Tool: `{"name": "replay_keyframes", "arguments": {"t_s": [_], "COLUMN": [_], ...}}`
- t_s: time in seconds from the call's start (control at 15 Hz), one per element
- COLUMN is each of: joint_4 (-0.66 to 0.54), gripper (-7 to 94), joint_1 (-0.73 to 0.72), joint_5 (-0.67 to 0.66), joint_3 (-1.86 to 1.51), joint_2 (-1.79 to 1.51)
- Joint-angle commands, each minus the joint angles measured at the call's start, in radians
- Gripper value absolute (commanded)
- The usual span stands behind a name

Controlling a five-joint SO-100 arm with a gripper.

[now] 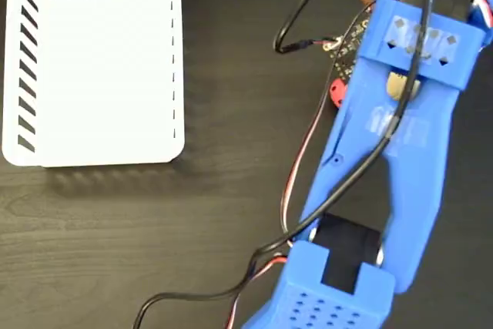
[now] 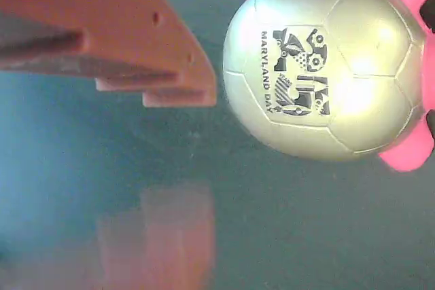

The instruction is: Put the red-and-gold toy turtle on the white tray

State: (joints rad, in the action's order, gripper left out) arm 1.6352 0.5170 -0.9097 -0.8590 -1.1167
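Note:
In the wrist view the red-and-gold toy turtle (image 2: 319, 66) fills the upper right, its gold shell with the black mark facing up and its red legs at the rim. My gripper (image 2: 299, 96) hangs low over the dark table and is open. One reddish-brown finger (image 2: 136, 32) shows at the upper left, a narrow gap away from the shell; the other finger is off the right edge. In the fixed view the blue arm (image 1: 400, 136) covers most of the turtle. The white tray (image 1: 92, 67) lies at the upper left, with nothing on it.
Black and red-white cables (image 1: 308, 36) loop off the arm across the dark wooden table (image 1: 154, 229) between arm and tray. A link of the arm sits at the bottom edge.

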Motion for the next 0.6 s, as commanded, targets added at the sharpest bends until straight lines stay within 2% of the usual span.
{"name": "replay_keyframes", "arguments": {"t_s": [0.0,0.07,0.13,0.47,0.53], "joint_4": [0.018,0.025,0.032,-0.002,0.002], "gripper": [39,39,45,45,50], "joint_1": [0.018,0.021,0.028,0.041,0.044], "joint_5": [-0.011,-0.006,-0.006,-0.037,-0.038], "joint_3": [0.037,0.037,0.032,-0.109,-0.104], "joint_2": [-0.061,-0.067,-0.08,-0.204,-0.206]}}
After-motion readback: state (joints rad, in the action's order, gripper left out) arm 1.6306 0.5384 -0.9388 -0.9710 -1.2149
